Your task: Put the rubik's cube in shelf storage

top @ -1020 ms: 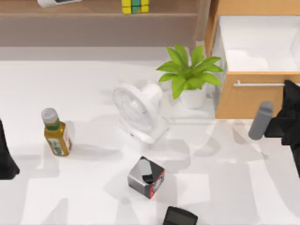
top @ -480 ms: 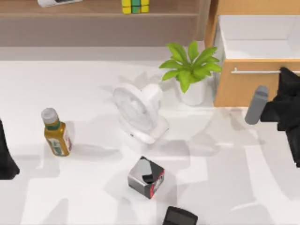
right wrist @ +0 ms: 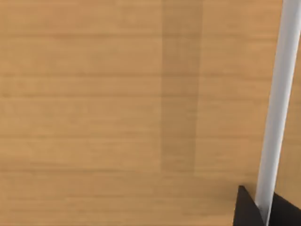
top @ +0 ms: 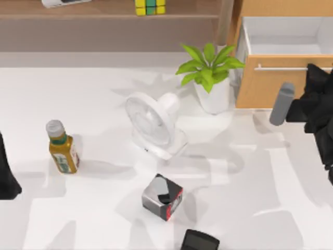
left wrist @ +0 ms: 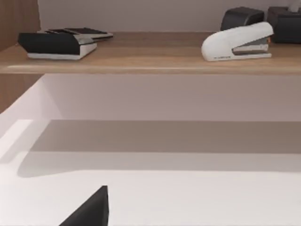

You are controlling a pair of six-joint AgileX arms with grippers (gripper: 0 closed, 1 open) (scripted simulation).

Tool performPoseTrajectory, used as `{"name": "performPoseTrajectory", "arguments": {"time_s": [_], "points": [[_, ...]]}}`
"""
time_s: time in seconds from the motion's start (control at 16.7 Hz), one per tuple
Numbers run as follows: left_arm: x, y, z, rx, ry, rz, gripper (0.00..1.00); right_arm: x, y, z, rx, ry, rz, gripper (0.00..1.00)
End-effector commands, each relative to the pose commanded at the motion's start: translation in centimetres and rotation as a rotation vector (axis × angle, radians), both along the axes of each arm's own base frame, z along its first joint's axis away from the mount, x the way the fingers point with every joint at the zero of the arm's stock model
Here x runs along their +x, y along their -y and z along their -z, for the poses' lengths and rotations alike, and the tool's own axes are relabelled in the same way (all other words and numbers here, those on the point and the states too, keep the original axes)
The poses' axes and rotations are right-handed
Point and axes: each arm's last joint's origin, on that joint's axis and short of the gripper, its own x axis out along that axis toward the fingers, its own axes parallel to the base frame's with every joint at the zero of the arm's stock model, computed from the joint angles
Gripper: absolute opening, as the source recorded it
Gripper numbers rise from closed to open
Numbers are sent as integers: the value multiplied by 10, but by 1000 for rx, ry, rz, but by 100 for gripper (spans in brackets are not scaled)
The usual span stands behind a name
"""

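The rubik's cube [top: 150, 7], with yellow and green squares, sits on the shelf storage [top: 104, 11], a long light-brown wooden ledge along the back of the table. In the left wrist view the shelf storage [left wrist: 141, 63] runs across the picture. My right gripper [top: 312, 70] is at the front of the orange-wood drawer [top: 276, 83] at the back right. In the right wrist view its dark fingertips [right wrist: 245, 212] straddle the silver bar handle [right wrist: 277, 103]. My left gripper [top: 8, 177] is parked at the table's left edge.
A potted plant [top: 210, 73] stands beside the drawer. A white fan [top: 153, 125] is mid-table, a bottle [top: 62, 148] at left, a grey, black and red box [top: 162, 197] in front, and a dark object [top: 200, 241] at the front edge. A white stapler [left wrist: 237, 42] lies on the shelf.
The drawer front has slid back toward its cabinet with my right gripper on the handle. The plant has shifted back beside it. The left arm has not moved.
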Motion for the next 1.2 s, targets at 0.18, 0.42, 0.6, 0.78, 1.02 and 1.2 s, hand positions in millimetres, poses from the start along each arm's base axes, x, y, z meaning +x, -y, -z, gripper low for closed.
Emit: {"name": "performPoseTrajectory", "arguments": {"time_s": [0.18, 0.42, 0.6, 0.78, 1.02, 1.2], "points": [[0, 0, 0, 0, 0, 0, 100, 2, 0, -2, 4, 9, 5, 0], [0, 0, 0, 0, 0, 0, 100, 18, -1, 1, 0, -3, 0, 0], [0, 0, 0, 0, 0, 0, 100, 36, 0, 2, -1, -7, 1, 0], [0, 0, 0, 0, 0, 0, 100, 54, 1, 0, 2, -1, 4, 0], [0, 0, 0, 0, 0, 0, 100, 62, 0, 0, 2, -2, 1, 0], [0, 0, 0, 0, 0, 0, 100, 61, -1, 0, 4, -4, -2, 0]]}}
